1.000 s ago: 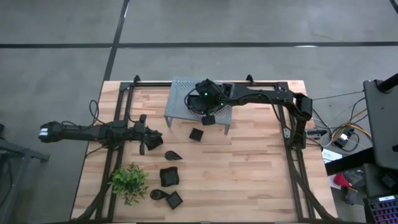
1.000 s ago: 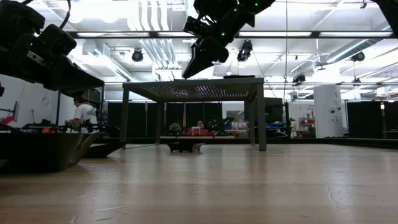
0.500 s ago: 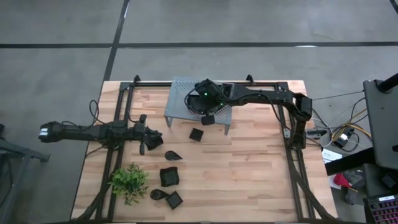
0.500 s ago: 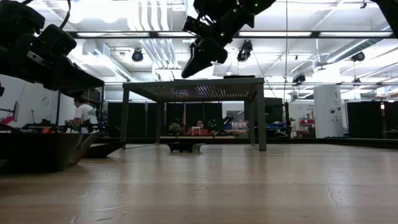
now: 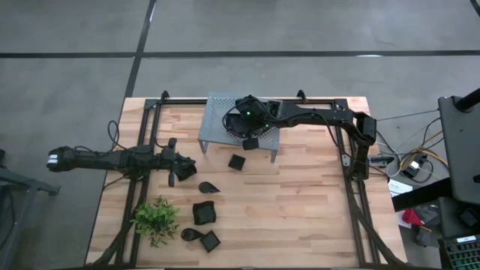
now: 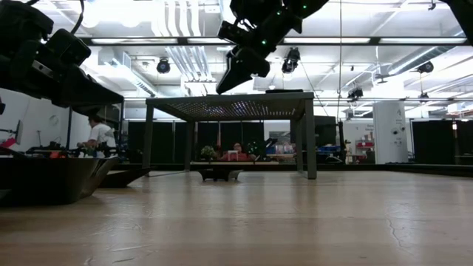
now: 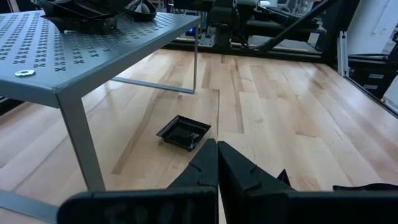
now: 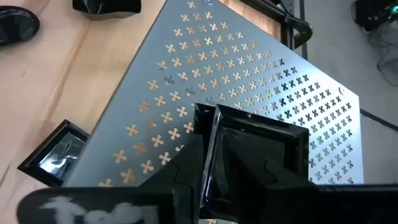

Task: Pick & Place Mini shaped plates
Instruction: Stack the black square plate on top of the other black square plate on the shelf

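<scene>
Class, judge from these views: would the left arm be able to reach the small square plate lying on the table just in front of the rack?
Probably yes. The square plate lies on open wood straight ahead of the left gripper, whose fingers are shut. It is clear of the rack, with nothing between.

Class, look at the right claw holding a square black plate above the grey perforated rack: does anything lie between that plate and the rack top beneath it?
Nothing visible does. The right claw grips the square black plate over bare grey perforated metal rack surface.
</scene>
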Controlling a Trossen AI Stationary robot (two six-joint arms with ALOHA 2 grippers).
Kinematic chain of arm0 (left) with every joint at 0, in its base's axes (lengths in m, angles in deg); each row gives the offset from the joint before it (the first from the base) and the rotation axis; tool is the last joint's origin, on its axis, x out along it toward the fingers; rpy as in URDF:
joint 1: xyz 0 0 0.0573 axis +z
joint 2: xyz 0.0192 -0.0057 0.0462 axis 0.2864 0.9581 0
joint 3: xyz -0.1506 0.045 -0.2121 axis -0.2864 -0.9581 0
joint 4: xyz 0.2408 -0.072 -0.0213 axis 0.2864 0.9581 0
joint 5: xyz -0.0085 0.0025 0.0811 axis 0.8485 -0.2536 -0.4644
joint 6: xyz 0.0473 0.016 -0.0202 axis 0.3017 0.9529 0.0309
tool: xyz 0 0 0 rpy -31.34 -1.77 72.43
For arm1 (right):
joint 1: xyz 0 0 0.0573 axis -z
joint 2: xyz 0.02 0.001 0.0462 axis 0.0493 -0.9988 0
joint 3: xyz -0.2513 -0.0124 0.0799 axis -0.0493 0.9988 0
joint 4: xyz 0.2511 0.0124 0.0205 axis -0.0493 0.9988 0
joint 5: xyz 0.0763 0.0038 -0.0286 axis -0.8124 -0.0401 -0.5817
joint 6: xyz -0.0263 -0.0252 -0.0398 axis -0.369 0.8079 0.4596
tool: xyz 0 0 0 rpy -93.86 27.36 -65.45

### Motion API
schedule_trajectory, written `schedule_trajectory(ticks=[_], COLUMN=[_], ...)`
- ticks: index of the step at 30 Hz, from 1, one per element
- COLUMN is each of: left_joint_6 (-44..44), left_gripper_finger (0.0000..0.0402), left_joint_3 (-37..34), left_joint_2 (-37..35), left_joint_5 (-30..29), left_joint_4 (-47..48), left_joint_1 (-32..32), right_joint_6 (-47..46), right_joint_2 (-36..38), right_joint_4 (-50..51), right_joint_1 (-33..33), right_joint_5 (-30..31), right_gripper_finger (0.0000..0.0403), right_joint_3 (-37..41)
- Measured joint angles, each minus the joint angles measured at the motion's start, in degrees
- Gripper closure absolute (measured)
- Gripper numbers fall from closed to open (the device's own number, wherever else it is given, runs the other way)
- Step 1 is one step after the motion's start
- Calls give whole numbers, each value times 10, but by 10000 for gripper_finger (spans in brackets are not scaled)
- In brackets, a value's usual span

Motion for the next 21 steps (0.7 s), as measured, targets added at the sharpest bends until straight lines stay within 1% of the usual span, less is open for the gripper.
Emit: schedule_trajectory(ticks=[4, 7, 17, 19, 21], left_joint_6=[0, 0, 0, 0, 0], left_gripper_finger=[401, 401, 401, 401, 401], left_joint_3=[0, 0, 0, 0, 0], left_joint_2=[0, 0, 0, 0, 0], left_joint_5=[0, 0, 0, 0, 0], left_joint_4=[0, 0, 0, 0, 0], left_joint_1=[0, 0, 0, 0, 0], right_joint_6=[0, 0, -1, -2, -4], right_joint_2=[0, 0, 0, 0, 0], right_joint_4=[0, 0, 4, 4, 5], right_joint_1=[2, 2, 2, 2, 2], right_joint_5=[2, 16, 14, 14, 14], right_gripper_finger=[344, 343, 344, 349, 364], right_joint_3=[1, 1, 2, 2, 2])
